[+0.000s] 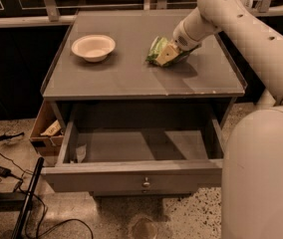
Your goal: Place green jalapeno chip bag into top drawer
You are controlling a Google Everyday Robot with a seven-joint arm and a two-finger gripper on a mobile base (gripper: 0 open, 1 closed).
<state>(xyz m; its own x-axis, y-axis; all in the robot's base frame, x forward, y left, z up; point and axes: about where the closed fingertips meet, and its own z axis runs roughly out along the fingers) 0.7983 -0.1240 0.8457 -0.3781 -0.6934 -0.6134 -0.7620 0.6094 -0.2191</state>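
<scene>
Evidently reaching to grab, the pincer [170, 53] meets the chip bag [157, 47] on the table [121, 76]; clamped or not, I cannot tell; drawer [131, 176] open below.

Grey tabletop [131, 78]: white bowl [93, 47] left rear; green jalapeno chip bag [157, 49] right of centre, well apart from bowl; gripper [174, 51] at bag's middle.
</scene>
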